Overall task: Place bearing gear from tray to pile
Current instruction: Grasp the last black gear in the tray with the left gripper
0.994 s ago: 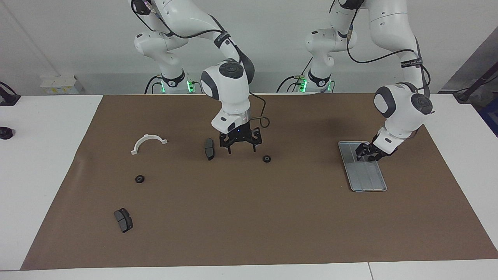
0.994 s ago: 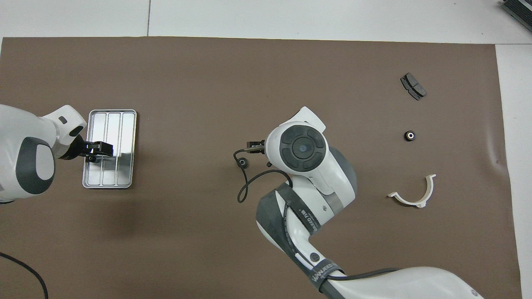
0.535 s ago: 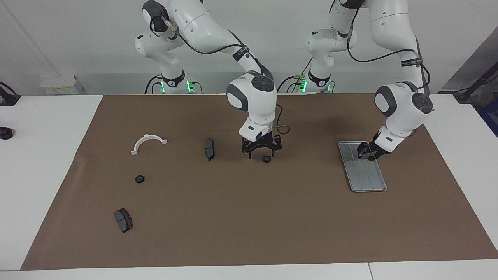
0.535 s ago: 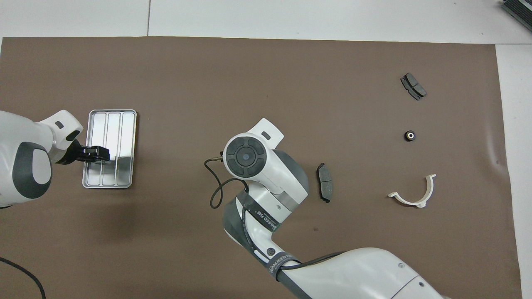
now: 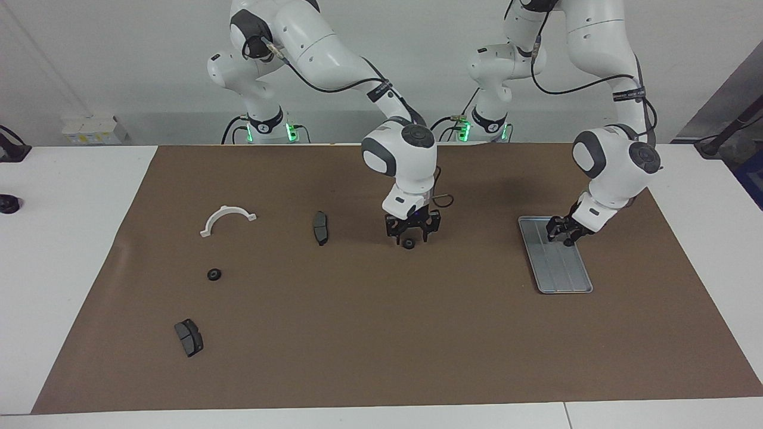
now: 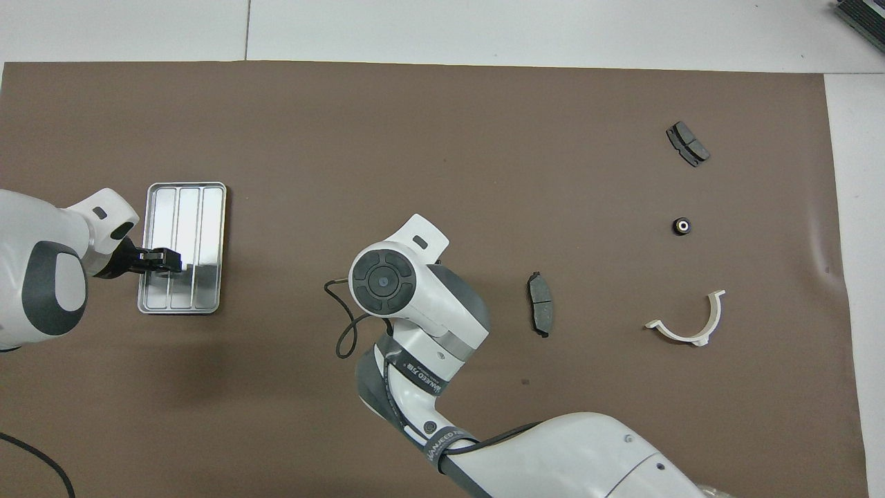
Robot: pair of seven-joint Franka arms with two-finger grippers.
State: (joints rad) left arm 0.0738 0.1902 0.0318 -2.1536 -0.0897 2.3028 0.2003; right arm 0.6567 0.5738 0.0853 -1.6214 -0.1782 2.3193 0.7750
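1. The right jaws hang low, right over a gear that lies on the bare tabletop. They are part open, but I cannot tell whether they touch it.
2. The left jaws are over the robots' end of the tray. I cannot tell their state or whether they hold anything, and no gear shows on the bare ridges.
3. The step in hand looks like a pickup. The right jaws should centre on the gear, close square across its rim, and lift straight up so it does not roll.
4. From the right jaws toward the right arm's end, a pad is nearest. The bracket, a second gear and another pad lie well apart from it.
5. The carry should go high over the near pad. The gear should be set down among those parts and touch none of them.
6. The left jaws should probably lift straight off the tray, so as not to drag it.
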